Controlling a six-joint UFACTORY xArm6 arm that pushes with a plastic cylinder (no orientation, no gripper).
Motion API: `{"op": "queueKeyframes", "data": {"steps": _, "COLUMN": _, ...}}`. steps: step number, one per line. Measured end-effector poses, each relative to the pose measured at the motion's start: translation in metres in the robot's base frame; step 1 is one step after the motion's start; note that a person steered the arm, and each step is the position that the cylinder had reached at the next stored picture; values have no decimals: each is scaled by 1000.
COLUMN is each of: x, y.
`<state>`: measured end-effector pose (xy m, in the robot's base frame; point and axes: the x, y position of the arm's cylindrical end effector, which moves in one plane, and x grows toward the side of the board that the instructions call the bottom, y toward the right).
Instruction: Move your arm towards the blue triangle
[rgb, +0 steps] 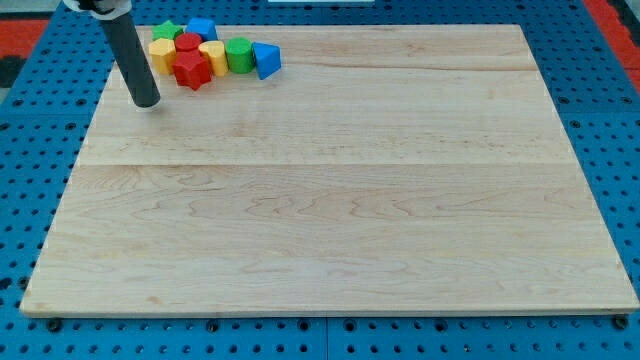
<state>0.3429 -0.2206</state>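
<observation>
I see my tip (147, 102) on the wooden board (330, 200), near the view's top left, just left of a tight cluster of blocks. The blue triangle (266, 60) sits at the right end of this cluster, touching the green cylinder (239, 55). Between it and my tip are the red star block (192, 71) and yellow blocks (213, 55). My arm has no pincer, only the rod, and it holds nothing.

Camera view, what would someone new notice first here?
A tight cluster of coloured blocks sits at the view's top left of the wooden board, with the blue triangle at its right end beside a green block. My tip rests on the board just left of the cluster, nearest the red block.
</observation>
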Motion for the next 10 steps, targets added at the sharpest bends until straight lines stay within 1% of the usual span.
{"op": "queueKeyframes", "data": {"steps": 3, "x": 1, "y": -1}}
{"op": "queueKeyframes", "data": {"steps": 4, "x": 8, "y": 5}}
{"op": "queueKeyframes", "data": {"steps": 5, "x": 40, "y": 35}}
{"op": "queueKeyframes", "data": {"steps": 6, "x": 41, "y": 75}}
{"op": "queueKeyframes", "data": {"steps": 7, "x": 42, "y": 81}}
{"op": "queueKeyframes", "data": {"steps": 8, "x": 53, "y": 94}}
{"op": "queueKeyframes", "data": {"steps": 9, "x": 41, "y": 165}}
{"op": "queueKeyframes", "data": {"steps": 10, "x": -34, "y": 226}}
